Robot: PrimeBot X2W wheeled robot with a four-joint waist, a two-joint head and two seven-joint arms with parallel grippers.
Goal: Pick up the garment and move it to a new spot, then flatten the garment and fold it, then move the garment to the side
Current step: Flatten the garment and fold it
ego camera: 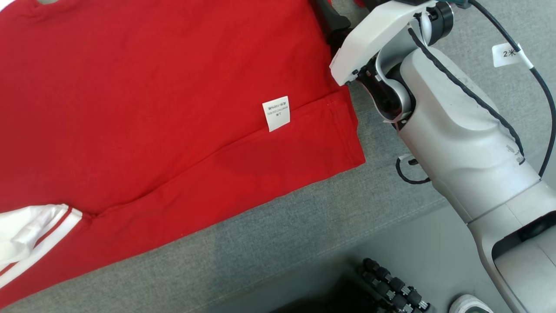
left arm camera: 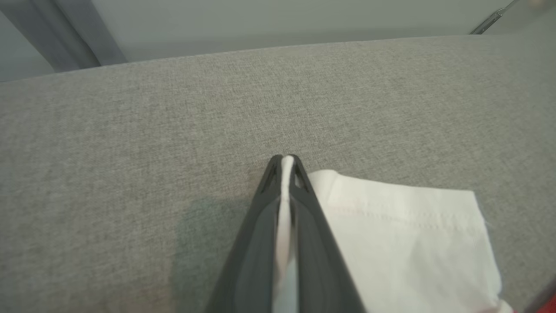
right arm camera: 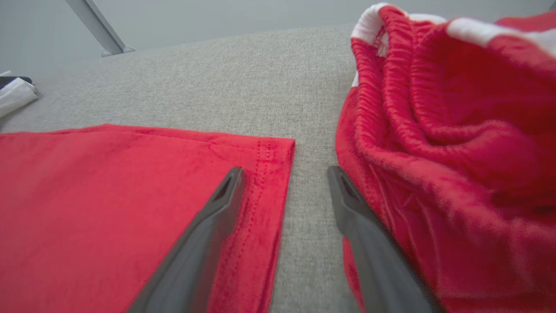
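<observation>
Left gripper [left arm camera: 285, 163] pinches garment's [ego camera: 152, 95] white sleeve [left arm camera: 404, 239]; right gripper [right arm camera: 285, 172] spread wide, one finger over red hem [right arm camera: 266, 187].

Left gripper [left arm camera: 284, 161] clamped tight, right gripper [right arm camera: 286, 171] with 2 fingers spread

We saw the red garment [ego camera: 152, 108] spread flat on the grey desk [ego camera: 304, 217], a white care label [ego camera: 276, 113] lying on it. Its white sleeve [ego camera: 30, 234] with red stripes lay rumpled at the left, near the desk's front edge.

A white shoe [ego camera: 469, 304], perhaps a person's, near the grey cloth surface [ego camera: 282, 234].
</observation>
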